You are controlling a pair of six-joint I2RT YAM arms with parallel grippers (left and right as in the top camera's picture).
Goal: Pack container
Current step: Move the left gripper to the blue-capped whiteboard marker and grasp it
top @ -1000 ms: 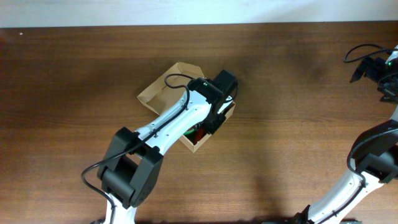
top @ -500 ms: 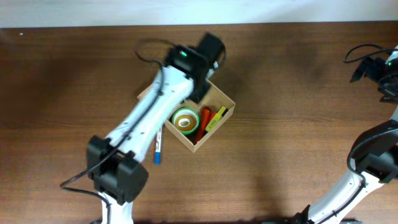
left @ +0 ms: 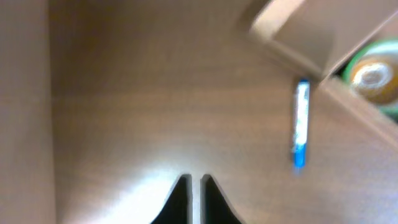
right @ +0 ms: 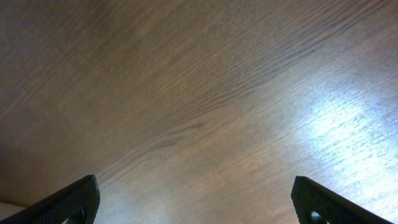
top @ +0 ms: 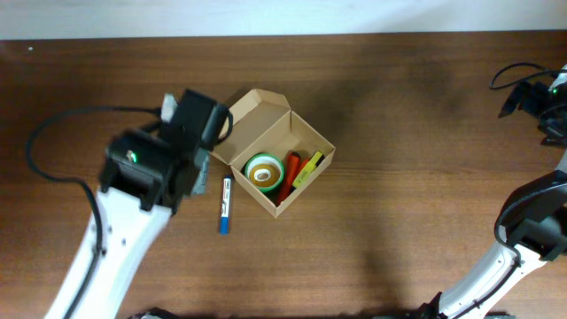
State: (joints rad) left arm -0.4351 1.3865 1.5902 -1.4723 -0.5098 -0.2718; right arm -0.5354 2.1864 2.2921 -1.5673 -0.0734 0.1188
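Note:
The container is a tan cardboard box standing open at the table's middle, its flap lid raised at the upper left. Inside lie a green tape roll, a red item and a yellow item. A blue pen lies on the table just left of the box. In the left wrist view my left gripper is shut and empty above bare table, with the pen, the box flap and the tape roll to its right. My right gripper is open and empty over bare wood.
The left arm reaches up from the lower left and covers the table left of the box. The right arm stands along the right edge, its gripper and cables at the far right.
My left arm has swung from over the box to the left, uncovering the box's contents and the blue pen. The right arm has not moved.

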